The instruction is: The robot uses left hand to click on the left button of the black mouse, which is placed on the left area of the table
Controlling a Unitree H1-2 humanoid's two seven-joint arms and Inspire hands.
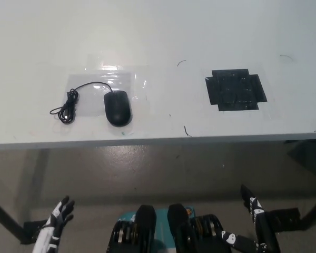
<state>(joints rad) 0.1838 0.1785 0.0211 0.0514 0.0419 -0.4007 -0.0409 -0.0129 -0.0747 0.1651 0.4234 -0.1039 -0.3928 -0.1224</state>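
A black mouse [118, 107] lies on the left part of the white table [200, 42], near the front edge, on a patch of clear tape. Its black cable [68, 104] curls in a bundle to the mouse's left. My white left hand [57, 220] hangs low at the bottom left, below the table's edge and far from the mouse, fingers spread and holding nothing. My black right hand [251, 202] rests at the bottom right, also below the table, fingers apart and empty.
A black taped patch [235, 90] lies on the table's right part. The table's front edge [158, 140] runs across the middle of the picture. Below it are grey floor and dark table legs [5, 221].
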